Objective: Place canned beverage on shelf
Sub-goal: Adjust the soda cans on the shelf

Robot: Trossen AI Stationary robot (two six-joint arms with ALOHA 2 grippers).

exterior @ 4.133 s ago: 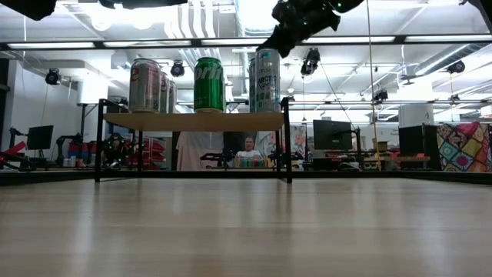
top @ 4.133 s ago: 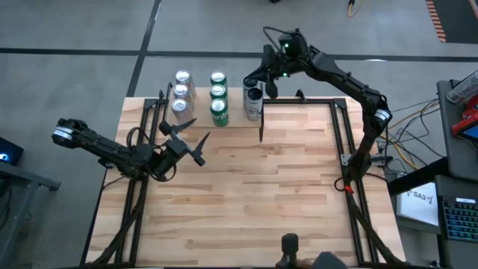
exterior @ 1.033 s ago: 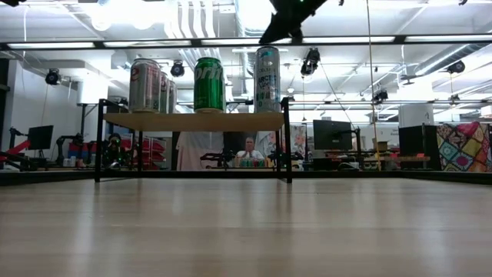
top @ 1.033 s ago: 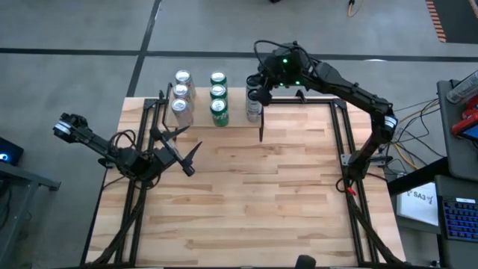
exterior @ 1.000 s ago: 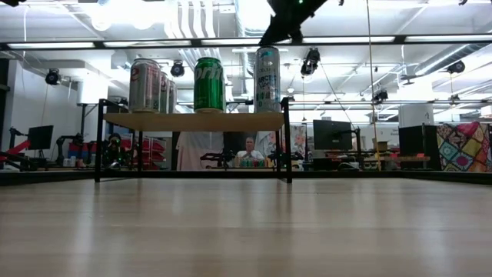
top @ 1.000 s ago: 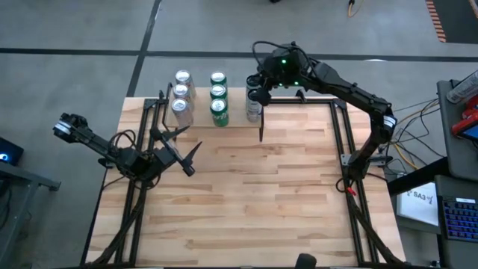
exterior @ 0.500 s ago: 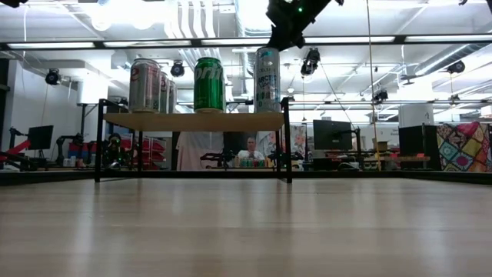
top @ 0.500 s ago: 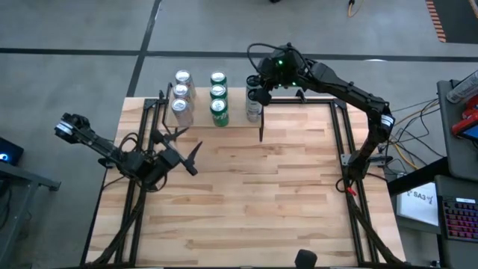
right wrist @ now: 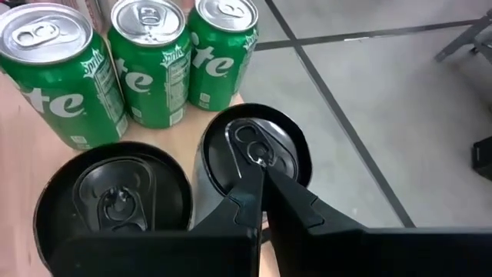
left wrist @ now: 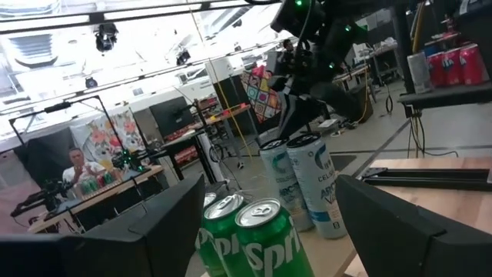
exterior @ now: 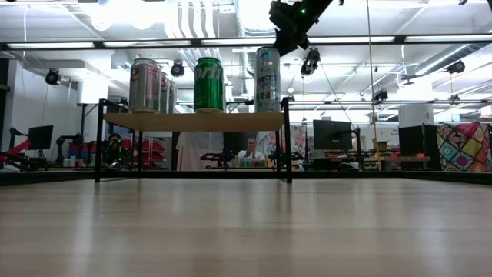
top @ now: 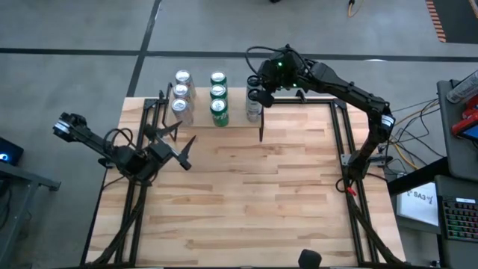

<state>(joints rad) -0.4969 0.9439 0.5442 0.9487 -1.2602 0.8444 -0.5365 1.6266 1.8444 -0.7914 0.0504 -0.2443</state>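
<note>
Hovering my right gripper (right wrist: 261, 185), closed and empty, above the placed can (right wrist: 254, 154) on the shelf (exterior: 196, 121), I should retreat next.

high view: we look straight down from well above, taking in the whole tabletop (top: 246, 187), both arms and the floor around.
low view: we sit right at table height, looking level across the wood to the shelf (exterior: 194, 121) at the far edge and the room behind.
left wrist view: we ride the left arm, facing across the table at the green cans (left wrist: 257, 235) close up.
right wrist view: we hang just above the can tops, looking down.
shared: all four catch the row of cans on the shelf.
</note>
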